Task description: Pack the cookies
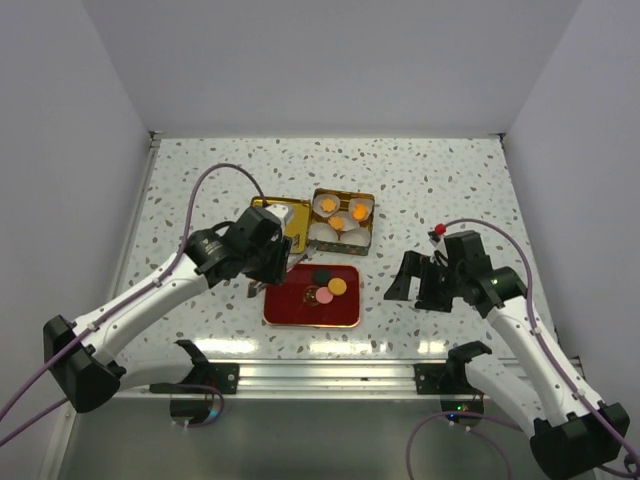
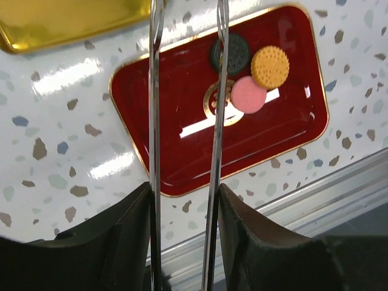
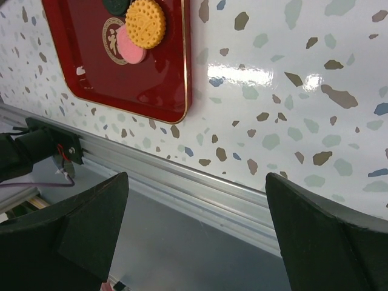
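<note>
Three cookies lie on a red tray [image 1: 290, 305]: dark brown [image 1: 321, 277], orange [image 1: 339, 286] and pink [image 1: 325, 296]. They also show in the left wrist view, dark [image 2: 230, 53], orange [image 2: 270, 66] and pink [image 2: 248, 94], and in the right wrist view, orange [image 3: 145, 23] and pink [image 3: 129, 45]. My left gripper [image 1: 268, 268] [image 2: 183, 194] is shut on metal tongs [image 2: 154, 121], whose two blades reach over the tray's left half with their tips out of view. My right gripper [image 1: 415, 280] [image 3: 197, 182] is open and empty, right of the tray.
A gold tin [image 1: 368, 232] behind the tray holds white paper cups [image 1: 327, 205] with orange cookies in them. A gold lid [image 1: 262, 207] [image 2: 66, 21] lies left of the tin. An aluminium rail [image 1: 320, 375] [image 3: 200, 182] runs along the near table edge. White walls enclose the table.
</note>
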Controlling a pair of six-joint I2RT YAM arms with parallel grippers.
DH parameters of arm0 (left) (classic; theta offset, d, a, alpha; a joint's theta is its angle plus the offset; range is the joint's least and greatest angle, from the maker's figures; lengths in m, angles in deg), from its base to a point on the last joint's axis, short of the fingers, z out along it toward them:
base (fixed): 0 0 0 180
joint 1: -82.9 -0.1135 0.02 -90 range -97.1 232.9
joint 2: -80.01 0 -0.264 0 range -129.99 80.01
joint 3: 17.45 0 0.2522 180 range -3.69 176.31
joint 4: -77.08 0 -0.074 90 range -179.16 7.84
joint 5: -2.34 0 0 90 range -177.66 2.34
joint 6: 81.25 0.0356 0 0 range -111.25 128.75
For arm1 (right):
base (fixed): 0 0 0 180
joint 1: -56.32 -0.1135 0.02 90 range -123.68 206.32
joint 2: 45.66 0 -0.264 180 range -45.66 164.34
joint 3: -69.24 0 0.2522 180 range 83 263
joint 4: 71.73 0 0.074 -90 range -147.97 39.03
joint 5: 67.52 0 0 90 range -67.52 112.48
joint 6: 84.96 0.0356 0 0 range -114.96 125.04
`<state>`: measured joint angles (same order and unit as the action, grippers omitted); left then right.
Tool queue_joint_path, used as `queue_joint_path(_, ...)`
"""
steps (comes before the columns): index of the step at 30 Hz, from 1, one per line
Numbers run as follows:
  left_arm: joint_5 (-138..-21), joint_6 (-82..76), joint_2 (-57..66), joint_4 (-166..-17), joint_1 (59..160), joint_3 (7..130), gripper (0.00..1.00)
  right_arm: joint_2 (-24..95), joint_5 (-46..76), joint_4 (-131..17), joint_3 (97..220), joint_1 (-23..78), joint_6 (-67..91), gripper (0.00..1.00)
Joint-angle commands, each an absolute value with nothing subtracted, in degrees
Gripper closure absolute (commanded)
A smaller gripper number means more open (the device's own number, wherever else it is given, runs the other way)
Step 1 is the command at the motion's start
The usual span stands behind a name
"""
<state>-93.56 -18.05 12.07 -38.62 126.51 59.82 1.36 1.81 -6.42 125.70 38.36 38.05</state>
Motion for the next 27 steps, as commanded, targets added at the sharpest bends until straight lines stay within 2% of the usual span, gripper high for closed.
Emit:
queue_joint_path(1,-90.57,-20.86,16.11,-38.88,127.63,56.00,0.51,0.13,-0.02,-8.66,125.10,38.30,39.58,0.01)
queue_joint_path(11,-91.00,-22.36,13.92,-38.80,134.40,51.51,0.50,-2.07,0.86,-7.26,123.87,38.30,40.01,0.01)
queue_joint_path(27,-93.64,-21.48,6.89,-40.82,136.51,53.53,0.49,-3.92,2.97,-5.23,124.04,38.30,40.55,0.01)
